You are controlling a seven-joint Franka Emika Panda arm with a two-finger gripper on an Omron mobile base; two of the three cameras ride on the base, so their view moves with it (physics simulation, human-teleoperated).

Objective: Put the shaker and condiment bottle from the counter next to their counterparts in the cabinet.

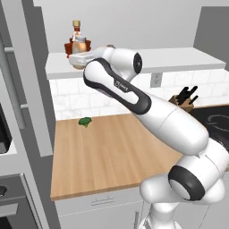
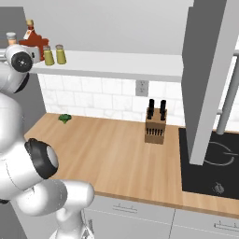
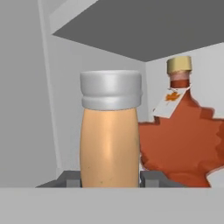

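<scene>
My gripper (image 3: pixel 109 179) is shut on the condiment bottle (image 3: pixel 109 140), an orange-tan bottle with a whitish-grey cap, one dark finger on each side of its base. It stands upright just left of the dark-red maple-leaf bottle (image 3: pixel 181 144) inside the cabinet. In the left base view the hand (image 1: pixel 78 54) reaches over the white cabinet shelf (image 1: pixel 179 60) with the condiment bottle (image 1: pixel 80 46) in front of the maple-leaf bottle (image 1: pixel 77 31). Two olive-yellow shakers (image 2: pixel 48 56) (image 2: pixel 60 54) stand side by side on the shelf (image 2: pixel 116 65), right of the maple-leaf bottle (image 2: pixel 33 41).
On the wooden counter (image 1: pixel 112 152) lies a small green vegetable (image 1: pixel 85 121) near the tiled wall. A knife block (image 2: pixel 155 126) stands further right, beside the black cooktop (image 2: pixel 214 163). A tall grey panel (image 2: pixel 210 70) hangs above the cooktop.
</scene>
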